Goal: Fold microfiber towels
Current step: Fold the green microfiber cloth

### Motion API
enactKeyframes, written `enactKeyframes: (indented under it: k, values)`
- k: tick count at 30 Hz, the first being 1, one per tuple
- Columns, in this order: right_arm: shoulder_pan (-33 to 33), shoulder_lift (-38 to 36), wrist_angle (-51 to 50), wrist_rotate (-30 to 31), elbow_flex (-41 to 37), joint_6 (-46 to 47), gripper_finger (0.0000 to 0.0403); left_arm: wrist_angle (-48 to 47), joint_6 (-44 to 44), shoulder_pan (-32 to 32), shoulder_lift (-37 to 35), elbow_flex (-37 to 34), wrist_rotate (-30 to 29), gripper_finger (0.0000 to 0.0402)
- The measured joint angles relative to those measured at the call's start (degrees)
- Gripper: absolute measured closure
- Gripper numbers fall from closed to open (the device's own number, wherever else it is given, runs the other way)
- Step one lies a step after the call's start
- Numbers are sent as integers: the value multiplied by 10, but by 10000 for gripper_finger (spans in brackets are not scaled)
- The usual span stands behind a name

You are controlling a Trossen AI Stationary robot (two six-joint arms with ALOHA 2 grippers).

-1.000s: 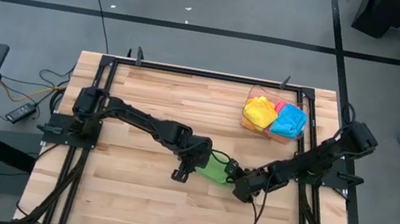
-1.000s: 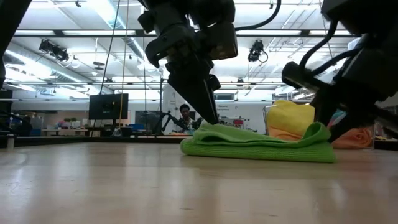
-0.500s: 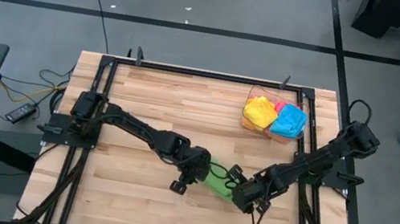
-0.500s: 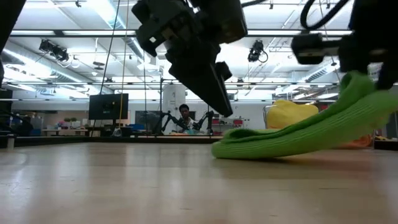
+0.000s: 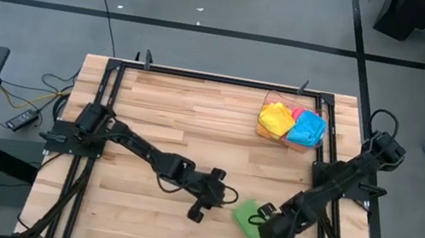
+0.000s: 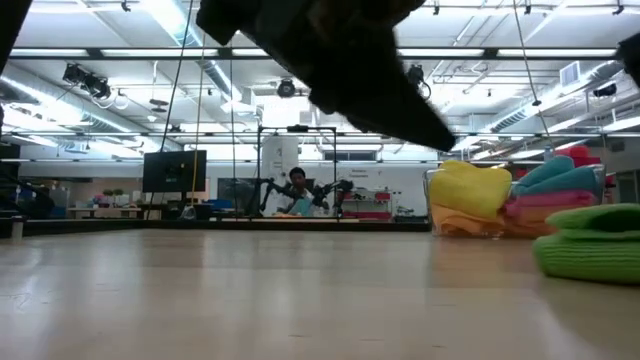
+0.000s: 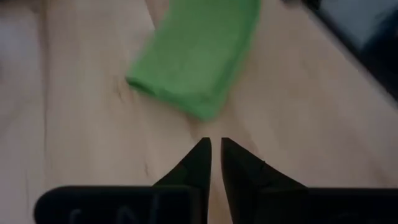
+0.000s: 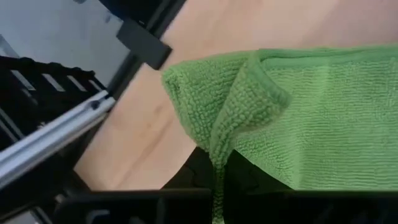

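A folded green microfiber towel lies on the wooden table near its near right corner; it also shows in the low view and the left wrist view. My right gripper is shut on the towel's right end. My left gripper hovers just left of the towel. Its fingers stand almost together with nothing between them and point at the towel. Yellow, pink and blue towels are piled in the clear bin at the far right. My right gripper pinches a raised fold at one corner of the green towel between its two fingers, with several layers bunched there. The fingers slant steeply down onto it. The rest of the towel lies flat on the table.
The bin of towels stands at the far right of the table. Black frame rails run along the table's edges close to my right gripper. Bare wood stretches over the table's left and middle parts.
My right gripper has dragged the green towel from the table's middle toward the near right corner. It rose and turned on the way, so one end of the towel lifted for a moment. My left gripper has come off the towel's left end and followed toward the near edge.
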Motion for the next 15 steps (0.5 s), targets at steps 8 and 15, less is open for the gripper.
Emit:
enactKeyframes:
  k: [8, 15]
  values:
    - [-6, 0, 5, 21, 6, 46, 395, 153, -70, -30, 41, 0, -65, 365]
    - [-37, 0, 48, 23, 6, 21, 395, 248, -118, -60, 87, 2, -171, 364]
